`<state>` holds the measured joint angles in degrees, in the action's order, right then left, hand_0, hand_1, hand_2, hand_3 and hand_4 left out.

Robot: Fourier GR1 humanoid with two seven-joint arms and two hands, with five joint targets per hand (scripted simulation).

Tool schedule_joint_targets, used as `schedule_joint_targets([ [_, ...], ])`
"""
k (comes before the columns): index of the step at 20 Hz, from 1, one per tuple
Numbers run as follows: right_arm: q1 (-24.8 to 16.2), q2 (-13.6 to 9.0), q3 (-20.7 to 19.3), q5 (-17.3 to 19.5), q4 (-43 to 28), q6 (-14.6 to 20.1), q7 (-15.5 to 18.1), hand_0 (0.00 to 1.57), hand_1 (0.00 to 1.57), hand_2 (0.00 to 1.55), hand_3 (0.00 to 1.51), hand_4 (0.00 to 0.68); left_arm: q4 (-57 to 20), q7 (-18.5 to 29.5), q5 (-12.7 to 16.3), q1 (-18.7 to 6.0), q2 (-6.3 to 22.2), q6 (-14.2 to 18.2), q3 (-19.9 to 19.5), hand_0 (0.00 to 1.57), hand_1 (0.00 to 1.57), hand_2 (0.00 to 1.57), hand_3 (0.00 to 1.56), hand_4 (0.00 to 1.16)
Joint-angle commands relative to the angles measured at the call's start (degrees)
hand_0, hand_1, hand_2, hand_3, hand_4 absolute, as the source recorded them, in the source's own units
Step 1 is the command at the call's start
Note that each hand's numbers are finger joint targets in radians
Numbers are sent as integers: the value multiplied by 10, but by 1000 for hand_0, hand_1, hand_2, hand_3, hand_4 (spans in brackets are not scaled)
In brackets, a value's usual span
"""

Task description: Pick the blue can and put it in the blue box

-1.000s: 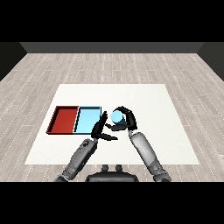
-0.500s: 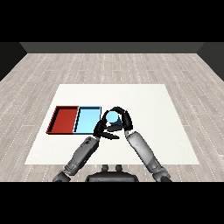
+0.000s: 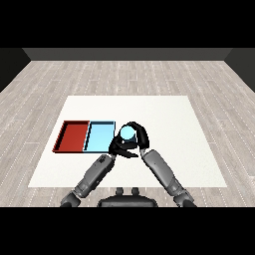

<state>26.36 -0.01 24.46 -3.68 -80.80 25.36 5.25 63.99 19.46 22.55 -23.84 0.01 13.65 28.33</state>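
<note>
**Blue can in hand, just right of the blue tray**

Head view: Curling round the blue can (image 3: pixel 128 132) with the right hand (image 3: pixel 140 138), fingers wrapping its far side and holding it upright just beside the right edge of the light blue tray (image 3: pixel 98 138). Hovering close against the can's lower left with the left hand (image 3: pixel 119 147); cannot tell whether its fingers are spread or curled. Lying further left, touching the blue one, the red tray (image 3: pixel 73 137). Spreading beneath everything, the white tabletop (image 3: pixel 169 119).

Probably handling as light, rigid and smooth-walled, so likely slippery; best taking hold around the mid-height of the side wall, keeping it upright while moving left over the tray.
</note>
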Motion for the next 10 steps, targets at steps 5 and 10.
schedule_joint_targets([
  [5, -28, 0, 29, -49, -12, 12, 40, 1484, 1484, 1467, 1394, 592, -47, -2, 19, -32, 0, 99, 80, 0, 0, 0, 0, 476],
  [10, -8, 0, 74, -115, 10, 56, 75, 1473, 1473, 1456, 1392, 607, -96, 61, 109, -55, 0, 106, 48, 434, 434, 622, 497, 571],
])
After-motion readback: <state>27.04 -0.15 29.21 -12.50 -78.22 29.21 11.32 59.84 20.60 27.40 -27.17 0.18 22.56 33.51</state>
